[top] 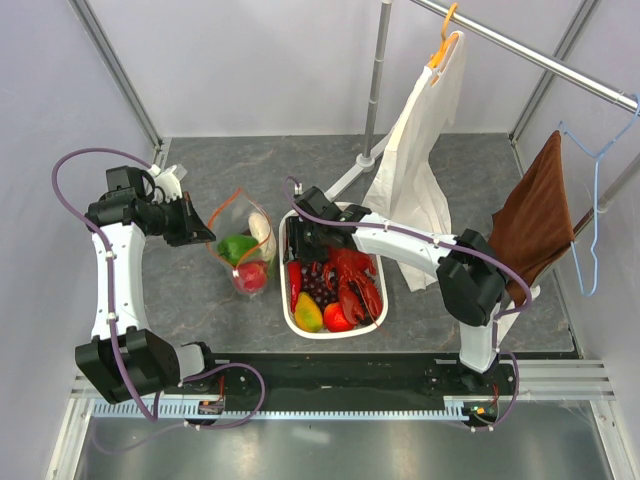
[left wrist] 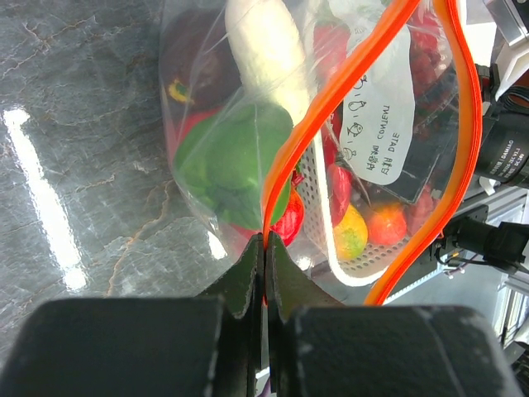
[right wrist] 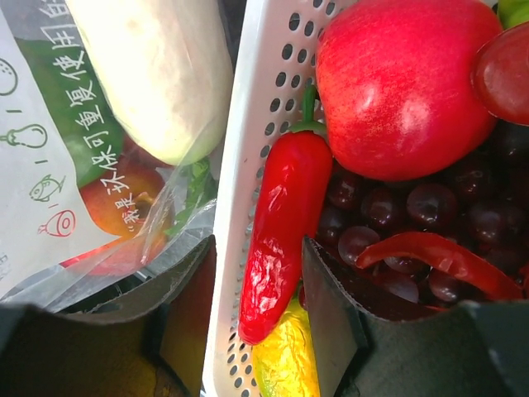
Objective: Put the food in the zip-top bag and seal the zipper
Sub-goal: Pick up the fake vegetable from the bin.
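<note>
The left gripper (left wrist: 264, 248) was pinched tight on the thin orange-red zipper strip (left wrist: 331, 107) of the clear crinkly plastic bag (left wrist: 380, 99). The bag sat on the grey table (left wrist: 74, 99) with a green pepper (left wrist: 235, 157), a long white radish (left wrist: 264, 50) and a dark purple bulb (left wrist: 198, 66) inside. The right gripper (right wrist: 258, 256) had its 2 fingers spread apart, with the wall of the white slotted basket (right wrist: 248, 124) and a shiny red toy chili (right wrist: 281, 215) between them.

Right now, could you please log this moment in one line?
left claw: shut on zipper | right claw: open, straddling basket wall and red chili | bag: unsealed, green pepper and radish inside
</note>
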Available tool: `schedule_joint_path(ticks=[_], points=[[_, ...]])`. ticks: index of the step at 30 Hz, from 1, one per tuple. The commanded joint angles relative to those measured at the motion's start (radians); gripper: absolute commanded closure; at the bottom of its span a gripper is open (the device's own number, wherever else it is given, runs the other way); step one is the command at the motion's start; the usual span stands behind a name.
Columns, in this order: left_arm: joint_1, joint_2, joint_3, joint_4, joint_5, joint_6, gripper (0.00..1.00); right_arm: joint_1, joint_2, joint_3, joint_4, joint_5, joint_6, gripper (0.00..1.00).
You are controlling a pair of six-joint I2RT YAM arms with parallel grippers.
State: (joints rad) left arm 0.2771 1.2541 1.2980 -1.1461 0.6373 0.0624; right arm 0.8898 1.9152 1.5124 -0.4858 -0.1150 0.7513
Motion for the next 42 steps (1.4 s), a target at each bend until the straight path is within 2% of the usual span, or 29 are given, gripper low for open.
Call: schedule_joint_path(ticks=[1, 10, 20, 24, 30, 33, 38, 42], points=[[-0.004, -0.016, 0.037, 0.034, 0.009, -0.023, 0.98, -0.002, 0.024, 0.011, 0.016, 0.017, 0.025, 0.47], [-0.003, -0.013, 0.018, 0.051, 0.013, -0.027, 0.98, 0.015, 0.042, 0.046, -0.059, 0.150, 0.029, 0.46], [-0.003, -0.012, 0.014, 0.057, 0.007, -0.018, 0.98, 0.015, 0.076, 0.065, -0.022, 0.034, 0.040, 0.51], [-0.003, -0.012, 0.012, 0.055, 0.007, -0.018, 0.98, 0.012, 0.051, 0.066, -0.023, 0.034, 0.040, 0.63], [-0.001, -0.010, 0.012, 0.054, 0.007, -0.027, 0.98, -0.011, -0.021, 0.120, -0.049, 0.034, 0.017, 0.92], [-0.003, -0.012, 0.012, 0.054, 0.007, -0.036, 0.98, -0.034, -0.048, 0.152, -0.102, 0.040, 0.019, 1.00], [-0.003, -0.009, 0.007, 0.051, -0.001, -0.039, 0.98, -0.071, -0.134, 0.141, -0.143, 0.049, -0.009, 1.00], [-0.003, -0.016, 0.004, 0.051, -0.011, -0.033, 0.98, -0.084, -0.226, 0.063, -0.146, 0.072, -0.041, 1.00]])
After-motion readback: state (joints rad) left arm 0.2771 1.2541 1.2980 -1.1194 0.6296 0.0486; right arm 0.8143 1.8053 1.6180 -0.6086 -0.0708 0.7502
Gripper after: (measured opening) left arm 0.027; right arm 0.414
